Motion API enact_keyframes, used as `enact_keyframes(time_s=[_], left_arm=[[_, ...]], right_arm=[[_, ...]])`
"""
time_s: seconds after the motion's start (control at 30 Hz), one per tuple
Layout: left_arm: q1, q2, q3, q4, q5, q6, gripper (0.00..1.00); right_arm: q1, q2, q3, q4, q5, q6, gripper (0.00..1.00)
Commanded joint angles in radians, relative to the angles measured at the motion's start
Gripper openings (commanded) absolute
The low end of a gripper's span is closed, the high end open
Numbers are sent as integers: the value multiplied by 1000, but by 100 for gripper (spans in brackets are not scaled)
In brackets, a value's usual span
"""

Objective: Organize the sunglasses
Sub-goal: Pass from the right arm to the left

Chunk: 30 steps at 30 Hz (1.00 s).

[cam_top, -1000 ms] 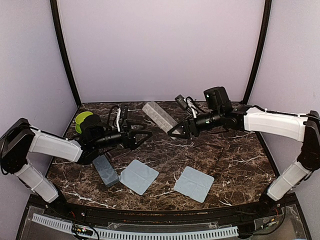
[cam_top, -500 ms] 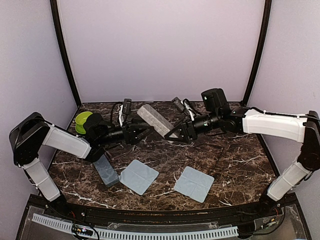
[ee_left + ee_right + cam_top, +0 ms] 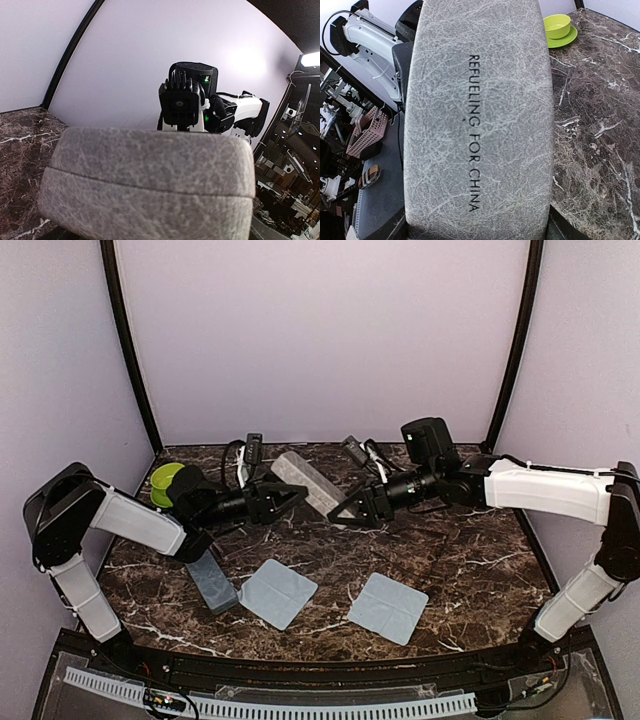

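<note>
Robotics lab test cell, by every sign. Boxed in by plain lilac panels point(image 3: 320, 330) on black posts point(image 3: 125, 340); marble-patterned desk point(image 3: 470, 550) with a white robot arm point(image 3: 545, 488) at either side, slotted cable duct point(image 3: 270, 705) along the near edge, cluttered racks and gear point(image 3: 362, 137) beyond the booth.
</note>
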State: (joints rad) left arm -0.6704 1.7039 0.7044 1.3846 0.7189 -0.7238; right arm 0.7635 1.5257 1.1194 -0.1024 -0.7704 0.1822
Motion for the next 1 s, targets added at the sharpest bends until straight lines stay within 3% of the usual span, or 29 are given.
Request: enact_keyframes(time_s=[0.0, 0.37, 0.53, 0.7, 0.97], left_arm=[[4, -1, -7, 86, 14, -6, 84], [4, 14, -13, 132, 71, -37, 51], [4, 8, -14, 118, 75, -29, 30], [5, -8, -17, 70, 81, 2, 0], [3, -16, -36, 56, 87, 11, 0]], right_arm=[[11, -18, 13, 79, -38, 2, 30], [11, 8, 25, 74, -49, 14, 34], [11, 25, 26, 55, -27, 29, 45], [10, 52, 88, 20, 13, 45, 58], [10, 86, 123, 13, 38, 62, 76]])
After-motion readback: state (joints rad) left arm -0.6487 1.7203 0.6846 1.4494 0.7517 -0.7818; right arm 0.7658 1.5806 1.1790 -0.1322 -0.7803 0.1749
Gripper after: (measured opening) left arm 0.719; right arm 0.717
